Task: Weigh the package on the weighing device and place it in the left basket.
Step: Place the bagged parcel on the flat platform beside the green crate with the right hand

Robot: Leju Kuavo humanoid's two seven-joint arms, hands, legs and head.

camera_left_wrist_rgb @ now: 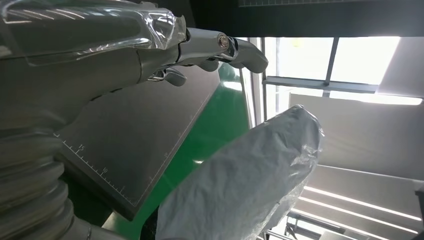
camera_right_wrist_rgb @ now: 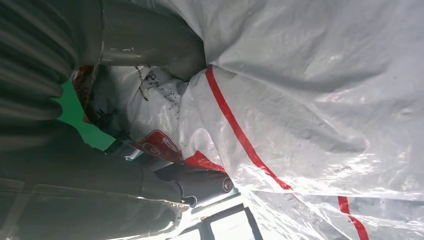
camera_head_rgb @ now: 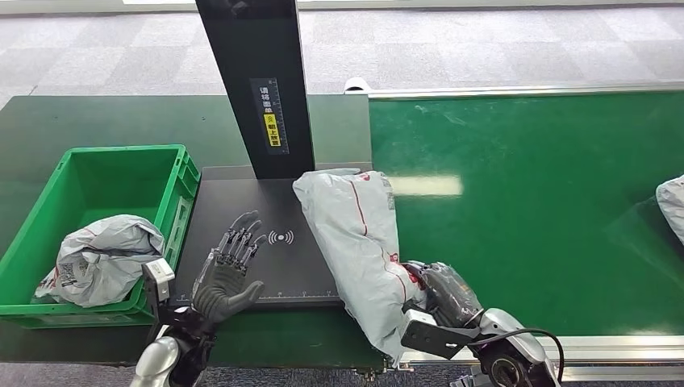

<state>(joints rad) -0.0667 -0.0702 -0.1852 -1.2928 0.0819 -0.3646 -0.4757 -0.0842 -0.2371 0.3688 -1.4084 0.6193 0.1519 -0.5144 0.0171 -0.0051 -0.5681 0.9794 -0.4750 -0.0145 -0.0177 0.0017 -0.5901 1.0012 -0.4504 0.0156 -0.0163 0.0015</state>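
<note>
A long grey plastic package [camera_head_rgb: 359,242] with red stripes is held in the air over the right edge of the black weighing plate [camera_head_rgb: 258,258]. My right hand [camera_head_rgb: 440,294] grips its near end; in the right wrist view the thumb [camera_right_wrist_rgb: 150,42] and fingers [camera_right_wrist_rgb: 200,182] pinch the grey wrapping [camera_right_wrist_rgb: 310,100]. My left hand [camera_head_rgb: 230,270] hovers open over the plate's near left part, fingers spread, holding nothing. The left wrist view shows its fingers [camera_left_wrist_rgb: 220,47] above the plate [camera_left_wrist_rgb: 135,135] and the package [camera_left_wrist_rgb: 250,175] beside it. The green basket [camera_head_rgb: 173,173] stands left of the plate.
Inside the basket lies another crumpled grey package [camera_head_rgb: 101,258]. A black upright post [camera_head_rgb: 254,81] rises from the plate's far edge. The green conveyor belt [camera_head_rgb: 532,210] stretches right, with a further grey parcel [camera_head_rgb: 671,205] at its right edge. A metal rail [camera_head_rgb: 524,90] borders the belt's far side.
</note>
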